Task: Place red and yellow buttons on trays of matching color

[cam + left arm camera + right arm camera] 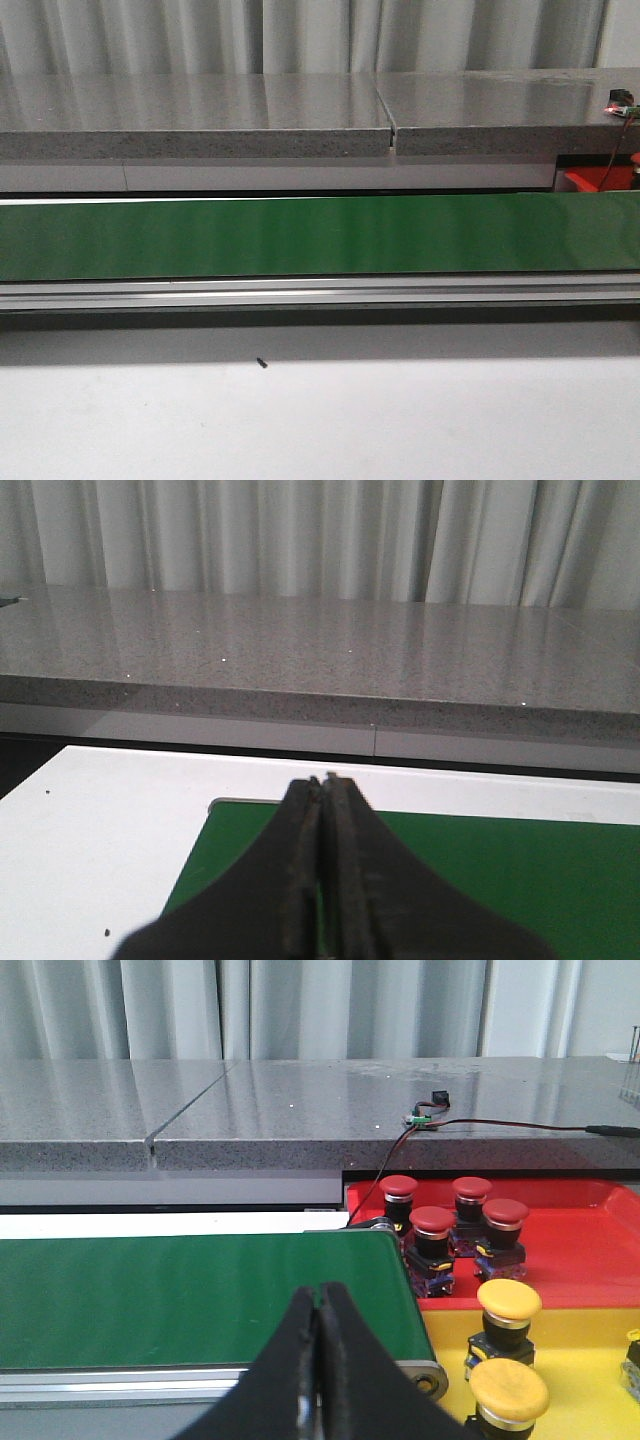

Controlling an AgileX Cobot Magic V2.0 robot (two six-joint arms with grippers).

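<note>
Both the left gripper (322, 780) and right gripper (318, 1290) are pressed together, empty; the green conveyor belt (300, 235) is bare, so wait, then open wide before descending; the red tray (590, 1230) and, apparently, a yellow tray (590, 1360) already hold buttons.

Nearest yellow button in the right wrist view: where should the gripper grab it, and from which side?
Judging by its pose, grip the nearest yellow button by its domed cap, coming straight down. It stands upright on the yellow tray, cap on top. Another yellow button stands close behind, so close the right gripper, now shut, across it sideways.
</note>
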